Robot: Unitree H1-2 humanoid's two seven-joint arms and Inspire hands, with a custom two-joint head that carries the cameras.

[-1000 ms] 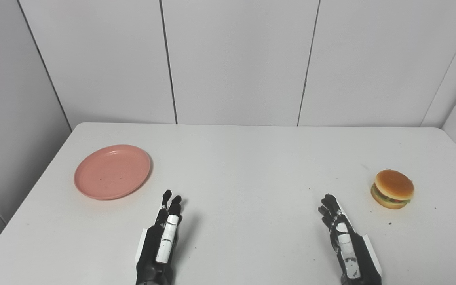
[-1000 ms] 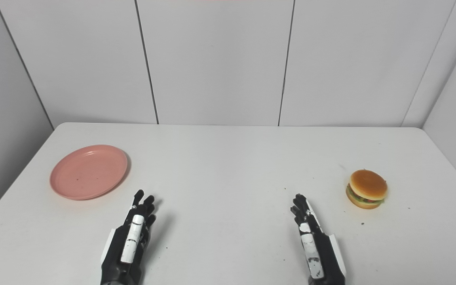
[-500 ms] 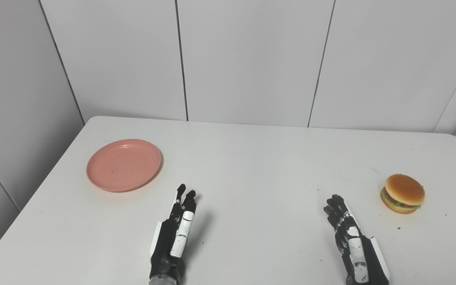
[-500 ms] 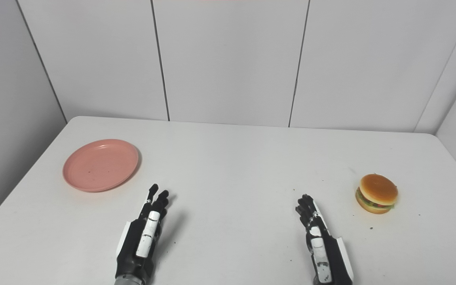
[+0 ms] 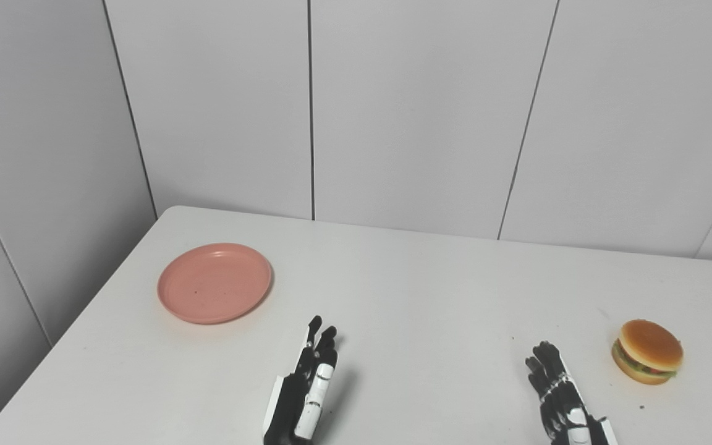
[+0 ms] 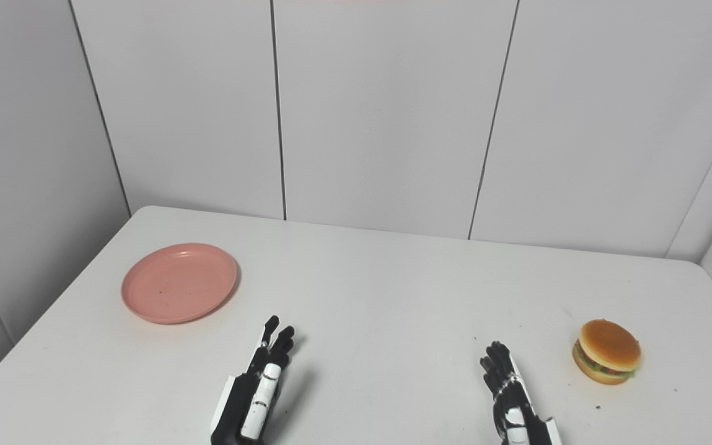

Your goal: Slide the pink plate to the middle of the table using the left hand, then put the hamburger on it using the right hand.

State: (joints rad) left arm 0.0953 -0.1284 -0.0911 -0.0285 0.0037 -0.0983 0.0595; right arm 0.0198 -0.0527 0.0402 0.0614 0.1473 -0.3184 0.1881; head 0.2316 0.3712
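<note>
Two hands reached in over the near edge of the white table, both holding nothing. The left hand lay just inside the near edge, somewhat left of the table's middle, black with a white strip along its back, its fingers stretched forward and lying close alongside one another, not curled on anything. The right hand sat near the same edge further right, partly cut off by the frame, its fingers likewise extended and only slightly fanned, touching no object.

Beyond the left hand and off toward the table's left edge rested the pink plate. It was round and shallow, a matte salmon pink with a low raised rim, a few tiny dark specks on its flat centre, and nothing lying on it. It stood well apart from the left hand, closer to the left edge than to the middle.

Out from the right hand, toward the right edge, sat the hamburger. It stood upright on the tabletop, with a smooth golden-brown top bun, a band of dark patty with green and red filling showing at the side, and a paler bottom bun. It was near the right hand but not touching it, and a few small dark flecks dotted the tabletop around it.
</note>
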